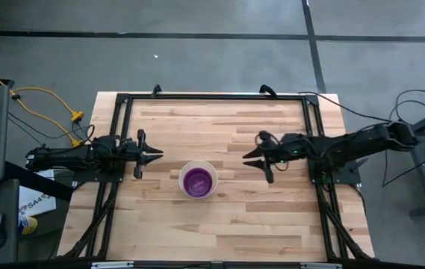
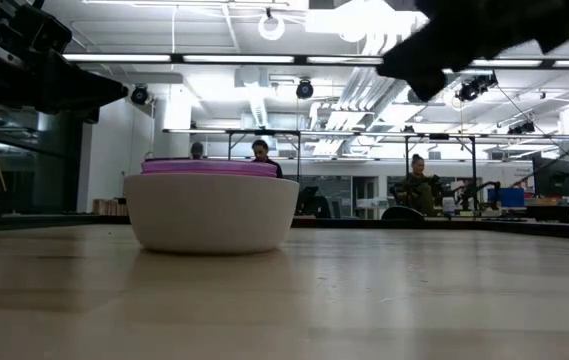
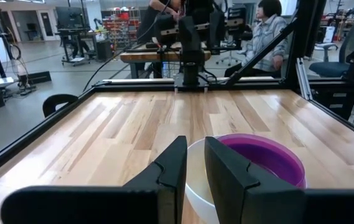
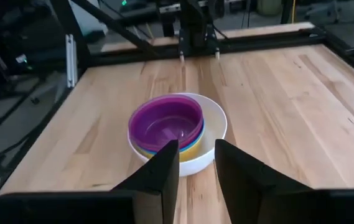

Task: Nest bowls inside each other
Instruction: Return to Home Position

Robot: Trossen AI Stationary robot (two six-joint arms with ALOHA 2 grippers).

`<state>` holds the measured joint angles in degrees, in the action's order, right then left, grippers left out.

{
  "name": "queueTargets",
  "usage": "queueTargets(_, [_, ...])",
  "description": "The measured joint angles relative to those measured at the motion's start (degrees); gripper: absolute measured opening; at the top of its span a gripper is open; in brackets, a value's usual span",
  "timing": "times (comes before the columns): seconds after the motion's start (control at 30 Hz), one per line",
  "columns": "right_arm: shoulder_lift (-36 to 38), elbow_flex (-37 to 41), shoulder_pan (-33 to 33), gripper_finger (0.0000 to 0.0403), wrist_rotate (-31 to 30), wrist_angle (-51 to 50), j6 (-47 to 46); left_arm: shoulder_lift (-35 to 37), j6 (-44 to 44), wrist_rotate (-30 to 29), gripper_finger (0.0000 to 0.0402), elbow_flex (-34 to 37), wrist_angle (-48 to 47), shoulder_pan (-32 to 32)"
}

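The bowls stand nested in one stack at the table's middle, a little toward its near edge. The white bowl (image 1: 198,166) is the outermost and rests on the wood by its base (image 2: 211,240). The purple bowl (image 4: 166,124) sits innermost on top. Thin yellow (image 4: 193,147) and blue rims show between the two. My left gripper (image 1: 157,155) hovers level to the left of the stack, its fingers (image 3: 175,163) a narrow gap apart and empty. My right gripper (image 1: 249,159) hangs to the right of the stack, clear of it, open and tilted slightly down (image 4: 196,152).
A black frame (image 1: 212,97) runs around the wooden tabletop. Bare wood lies on all sides of the stack. Beyond the table's far side, people sit at desks (image 2: 419,185) in the room.
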<state>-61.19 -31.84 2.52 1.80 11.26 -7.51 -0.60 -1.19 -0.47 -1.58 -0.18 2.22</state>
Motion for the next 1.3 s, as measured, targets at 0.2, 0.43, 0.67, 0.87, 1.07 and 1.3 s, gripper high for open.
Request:
queueTargets(0.2, [7.8, 10.3, 0.0, 0.0097, 0.0, 7.5, -0.2, 0.0, 0.0, 0.0, 0.0058, 0.0, 0.0, 0.0])
queueTargets(0.43, [10.1, 19.2, 0.0, 0.0097, 0.0, 18.8, -1.3, 0.0, 0.0, 0.0, 0.0058, 0.0, 0.0, 0.0])
queueTargets(0.67, [10.1, 23.9, 0.0, 0.0097, 1.3, 26.9, -1.5, 0.0, 0.0, 0.0, 0.0058, 0.0, 0.0, 0.0])
queueTargets(0.87, [10.7, 27.4, 0.0, 0.0097, 1.6, 31.2, -1.5, 0.0, 0.0, 0.0, 0.0058, 0.0, 0.0, 0.0])
queueTargets(1.07, [14.9, 28.4, 0.0, 0.0097, 1.7, 28.9, -1.4, 0.0, 0.0, 0.0, 0.0058, 0.0, 0.0, 0.0])
queueTargets(1.3, [21.7, 28.3, 0.0, 0.0097, 1.7, 22.7, -1.3, 0.0, 0.0, 0.0, 0.0058, 0.0, 0.0, 0.0])
